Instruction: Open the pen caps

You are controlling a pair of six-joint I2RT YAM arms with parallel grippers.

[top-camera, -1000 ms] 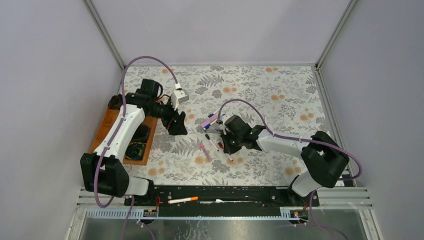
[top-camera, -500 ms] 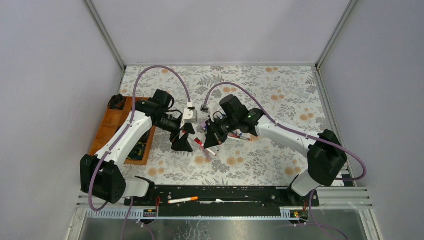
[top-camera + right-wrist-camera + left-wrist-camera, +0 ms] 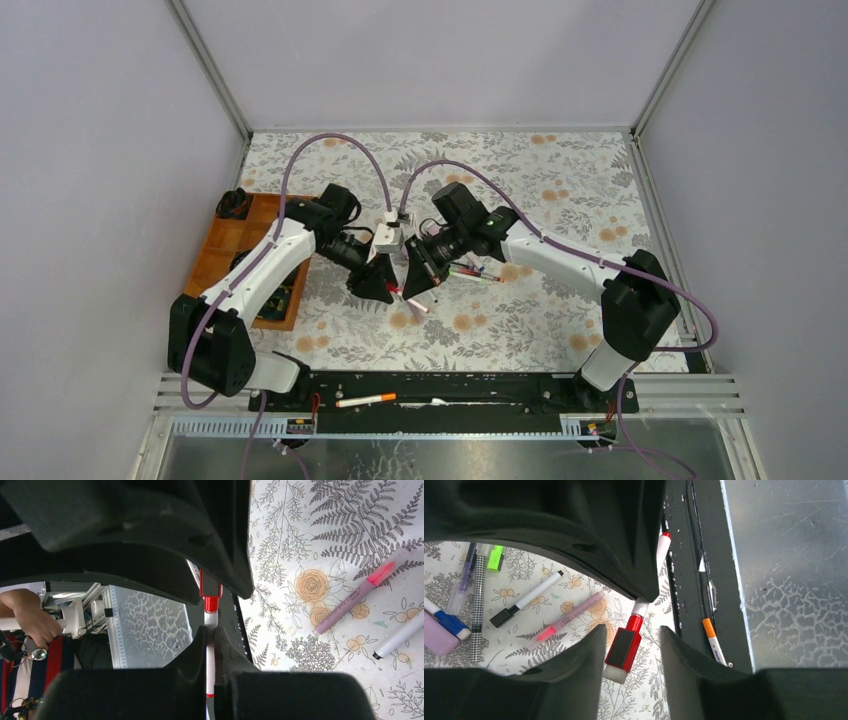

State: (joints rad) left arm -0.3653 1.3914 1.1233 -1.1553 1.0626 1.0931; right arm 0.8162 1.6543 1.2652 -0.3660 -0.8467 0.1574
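A white-barrelled pen (image 3: 210, 655) with a red cap (image 3: 624, 647) hangs above the table between the two arms. My right gripper (image 3: 210, 640) is shut on the white barrel. The cap, with its black panel and white felt end, sits between the fingers of my left gripper (image 3: 631, 630). It lies close to one finger (image 3: 574, 680), and a gap shows on the other side. In the top view the left gripper (image 3: 382, 285) and right gripper (image 3: 418, 280) meet tip to tip. More pens (image 3: 470, 270) lie on the cloth.
On the floral cloth lie a pink pen (image 3: 564, 620), a black-capped white pen (image 3: 526, 600), a houndstooth pen (image 3: 478, 610) and a blue cap (image 3: 451, 622). An orange-ended pen (image 3: 365, 400) rests on the front rail. A wooden tray (image 3: 225, 250) stands at the left.
The right arm lifted the red pen off the cloth and swung left. The left arm came right to meet it, and its jaws narrowed round the cap.
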